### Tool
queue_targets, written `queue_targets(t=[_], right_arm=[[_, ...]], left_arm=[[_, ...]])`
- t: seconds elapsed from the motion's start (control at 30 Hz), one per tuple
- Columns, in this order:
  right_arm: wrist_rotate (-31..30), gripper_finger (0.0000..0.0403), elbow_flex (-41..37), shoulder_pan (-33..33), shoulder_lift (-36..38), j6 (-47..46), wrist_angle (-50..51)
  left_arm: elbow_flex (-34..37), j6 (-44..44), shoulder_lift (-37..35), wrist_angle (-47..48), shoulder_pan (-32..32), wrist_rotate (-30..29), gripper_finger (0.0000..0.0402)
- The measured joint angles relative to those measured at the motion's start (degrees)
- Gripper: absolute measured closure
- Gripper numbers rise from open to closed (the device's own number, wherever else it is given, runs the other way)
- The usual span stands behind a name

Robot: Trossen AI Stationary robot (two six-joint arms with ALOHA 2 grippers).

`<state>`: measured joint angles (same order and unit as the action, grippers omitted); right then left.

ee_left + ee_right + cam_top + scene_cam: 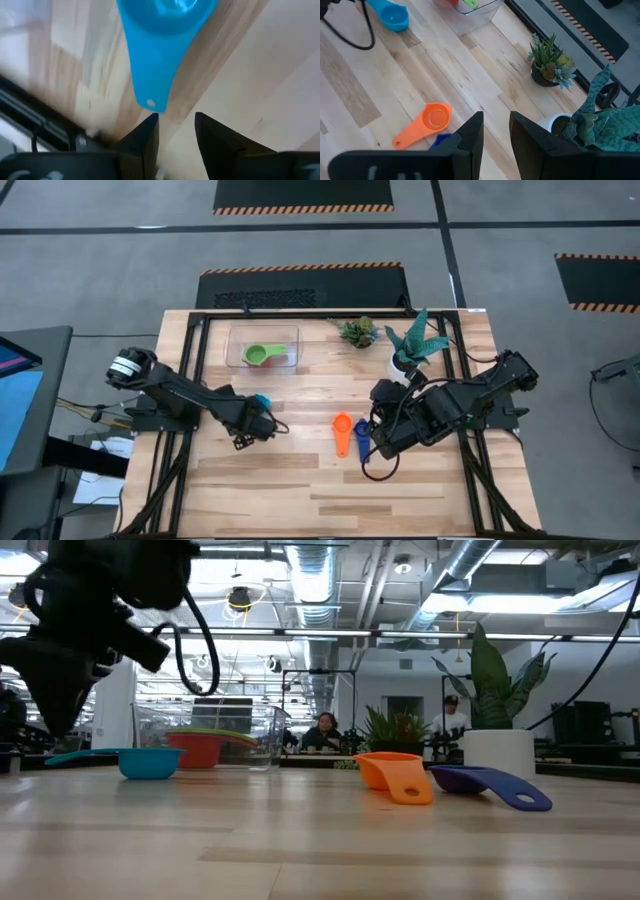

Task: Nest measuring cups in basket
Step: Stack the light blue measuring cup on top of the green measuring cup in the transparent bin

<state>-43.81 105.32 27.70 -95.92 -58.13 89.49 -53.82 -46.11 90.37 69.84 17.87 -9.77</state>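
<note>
Currently left gripper parted, empty, just behind light blue plastic measuring cup's handle on table. Right gripper parted, empty, high above table, right of orange cup. Green cup inside clear plastic basket.

Bright, even light falls from ceiling lamps seen in the low view, and shadows on the table are faint. In the left wrist view the light blue measuring cup is blurred, too close for focus.
</note>
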Motion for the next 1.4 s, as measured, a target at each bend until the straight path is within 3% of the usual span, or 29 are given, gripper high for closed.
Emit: queue_targets(t=[0.27,0.47,0.8,0.93,1.07,1.17,1.27,1.4], right_arm=[[0.07,0.0285,0.00,0.00,0.02,0.11,-0.22],[0.11,0.0285,-2.20,0.01,0.01,0.11,-0.45],[0.67,0.0285,-9.12,-1.13,-0.03,0.09,-5.39],[2.75,0.0285,-9.16,-1.64,0.00,-0.08,-5.89],[3.54,0.0285,-9.16,-1.30,-0.02,-0.50,-6.21],[3.55,0.0285,-9.16,-1.07,-0.02,-0.49,-6.57],[3.52,0.0285,-9.16,-1.18,-0.02,-0.48,-6.72],[3.41,0.0285,-9.16,-1.29,-0.02,-0.40,-7.65]], left_arm=[[0.06,0.53,-0.19,-1.29,3.51,-8.04,0.0286],[0.09,7.66,-2.48,-5.36,9.41,-16.10,0.0286],[0.04,15.77,-2.73,-15.49,12.93,-11.85,0.0286],[0.05,6.70,-2.73,-7.46,11.96,-14.39,0.0292],[2.24,-5.03,-4.28,1.65,11.48,-16.42,0.0335],[5.30,-6.12,-6.92,-1.23,11.39,-14.07,0.0387],[8.17,-6.69,-9.31,-4.54,10.08,-12.53,0.0397],[10.80,-10.08,-12.44,-4.73,6.54,-14.92,0.0400]])
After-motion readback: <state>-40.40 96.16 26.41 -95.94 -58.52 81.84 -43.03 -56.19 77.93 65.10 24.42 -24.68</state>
